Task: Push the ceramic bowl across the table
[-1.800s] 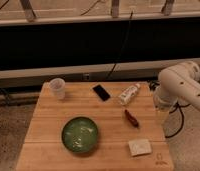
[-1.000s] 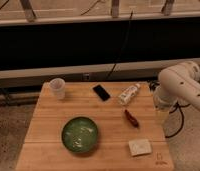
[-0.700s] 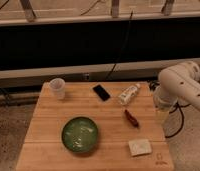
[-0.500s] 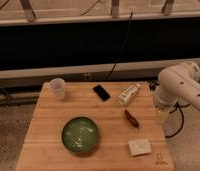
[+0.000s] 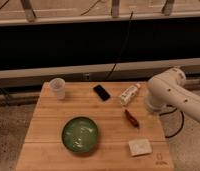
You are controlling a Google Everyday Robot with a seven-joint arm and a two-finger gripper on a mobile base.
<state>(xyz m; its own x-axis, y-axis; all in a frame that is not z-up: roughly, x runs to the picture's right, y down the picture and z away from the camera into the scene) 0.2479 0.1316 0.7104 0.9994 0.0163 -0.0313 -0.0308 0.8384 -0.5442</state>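
Note:
The ceramic bowl [image 5: 80, 134] is dark green, round and shallow. It sits on the light wooden table [image 5: 48, 120], left of centre and near the front edge. My white arm [image 5: 168, 91] reaches in over the table's right edge. My gripper [image 5: 154, 111] hangs below the arm at that right edge, well to the right of the bowl and apart from it. Nothing shows in the gripper.
A translucent whitish cup [image 5: 57, 88] stands at the back left. A black phone [image 5: 101, 92] and a white bottle [image 5: 129, 93] lie at the back. A reddish-brown item [image 5: 131, 118] and a pale block [image 5: 140, 146] lie right of the bowl. A dark wall runs behind.

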